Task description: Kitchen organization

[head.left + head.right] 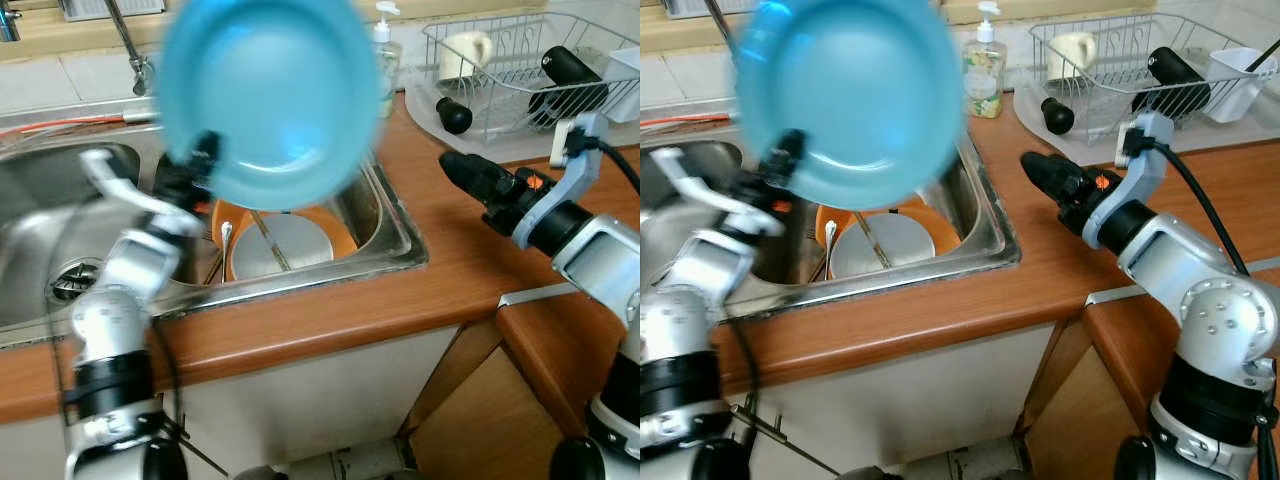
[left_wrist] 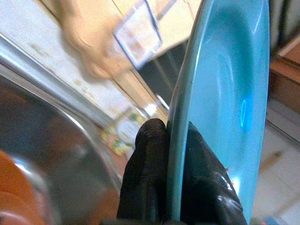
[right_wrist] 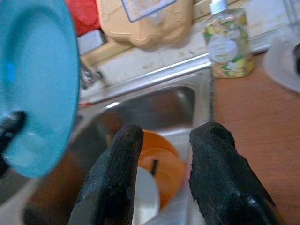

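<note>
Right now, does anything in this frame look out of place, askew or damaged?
Nothing looks spilled or damaged. The left gripper pinches the blue plate by its rim, holding it tilted above the sink, where an orange dish, a silver plate and utensils lie stacked. The right gripper hovers open over the counter.

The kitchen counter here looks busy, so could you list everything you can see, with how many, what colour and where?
Plate: one, light blue, held up above the sink.
Sink: one, steel, set in the wooden counter.
Orange dish: at least one, in the sink basin.
Lid: one, silvery, lying on the orange dish.
Faucet: one, metal, behind the sink.
Soap bottle: one, clear with a white pump, on the counter beside the sink.
Drying rack: one, white wire, on the counter to the robot's right.
Cup: one, cream, in the rack.
Left gripper: black, shut on the plate's rim.
Right gripper: black, open, over the counter.
</note>
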You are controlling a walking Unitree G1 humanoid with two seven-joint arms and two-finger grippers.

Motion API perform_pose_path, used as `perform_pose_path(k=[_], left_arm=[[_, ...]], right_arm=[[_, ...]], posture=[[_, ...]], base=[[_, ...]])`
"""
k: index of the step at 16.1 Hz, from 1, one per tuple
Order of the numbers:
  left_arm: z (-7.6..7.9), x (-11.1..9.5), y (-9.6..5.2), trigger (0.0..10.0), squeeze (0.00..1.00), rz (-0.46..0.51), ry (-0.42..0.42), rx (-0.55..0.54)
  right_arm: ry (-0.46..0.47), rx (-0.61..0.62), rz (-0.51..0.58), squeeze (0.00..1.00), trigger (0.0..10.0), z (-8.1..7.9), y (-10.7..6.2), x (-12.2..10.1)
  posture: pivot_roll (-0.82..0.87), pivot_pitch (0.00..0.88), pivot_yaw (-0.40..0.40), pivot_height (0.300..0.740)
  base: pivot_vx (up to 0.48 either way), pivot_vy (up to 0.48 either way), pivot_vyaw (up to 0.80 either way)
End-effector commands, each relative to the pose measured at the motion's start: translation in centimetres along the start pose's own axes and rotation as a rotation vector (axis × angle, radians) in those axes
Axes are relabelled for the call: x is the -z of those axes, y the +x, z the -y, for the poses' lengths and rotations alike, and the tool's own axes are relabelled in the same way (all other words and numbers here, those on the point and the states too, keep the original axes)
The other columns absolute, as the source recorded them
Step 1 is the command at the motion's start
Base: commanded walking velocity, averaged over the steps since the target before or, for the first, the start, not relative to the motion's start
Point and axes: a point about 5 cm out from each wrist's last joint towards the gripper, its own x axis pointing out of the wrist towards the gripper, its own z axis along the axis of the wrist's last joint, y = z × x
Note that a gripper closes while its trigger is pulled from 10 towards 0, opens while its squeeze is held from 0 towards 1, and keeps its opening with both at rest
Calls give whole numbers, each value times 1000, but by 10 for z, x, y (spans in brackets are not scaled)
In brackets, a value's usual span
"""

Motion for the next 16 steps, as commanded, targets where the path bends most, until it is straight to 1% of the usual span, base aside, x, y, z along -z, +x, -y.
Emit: perform_pose_path(k=[1, 2, 3, 5, 6, 7, 8, 10, 12, 13, 14, 15, 16], left_arm=[[2, -1, 5, 0, 0, -7, 19, -1], [0, -2, 6, 0, 0, -13, 27, -18], [-10, 0, 7, 0, 0, -32, 60, -98], [-17, 1, 9, 0, 0, -42, 93, -168], [-24, 1, 10, 0, 0, -56, 143, -252], [-27, 2, 10, 0, 0, -68, 165, -281], [-32, 4, 11, 0, 0, -107, 213, -339], [-41, 9, 8, 0, 0, -185, 263, -436], [-45, 12, 8, 0, 0, -220, 284, -476], [-47, 16, 8, 0, 0, -252, 301, -509], [-48, 18, 8, 0, 0, -265, 302, -525], [-49, 20, 8, 1647, 0, -282, 300, -536], [-49, 22, 9, 1647, 0, -294, 299, -542]], right_arm=[[-47, -21, 2, 0, 10000, -5, 1, -1], [-61, -30, -4, 0, 10000, -6, 1, 0], [-165, -70, -55, 0, 10000, -13, 0, 6], [-259, -113, -98, 0, 10000, -20, 0, 14], [-328, -155, -129, 0, 10000, -27, 0, 20], [-366, -175, -145, 0, 10000, -30, 1, 23], [-408, -207, -167, 0, 10000, -36, 1, 28], [-446, -239, -197, 0, 10000, -40, 2, 35], [-461, -253, -206, 0, 10000, -41, 2, 37], [-477, -272, -216, 0, 10000, -42, 2, 40], [-485, -280, -220, 0, 10000, -43, 2, 41], [-494, -288, -225, 0, 10000, -44, 2, 42], [-500, -294, -229, 0, 10000, -44, 2, 43]], posture=[[-187, 0, 71, 740], [-187, 0, 71, 740], [-187, 0, 71, 740], [-188, 0, 73, 740], [-186, 0, 71, 740], [-186, 0, 71, 740], [-186, 0, 71, 740], [-185, 0, 69, 740], [-183, 0, 68, 740], [-183, 0, 68, 740], [-183, 0, 68, 740], [-183, 0, 69, 740], [-183, 0, 69, 740]], base=[[0, 0, 0], [0, 0, 0], [0, 0, 0], [0, 0, 0], [0, 0, 0], [0, 0, 0], [0, 0, 0], [0, 0, 0], [0, 0, 0], [0, 0, 0], [0, 0, 0], [0, 0, 0], [0, 0, 0]])
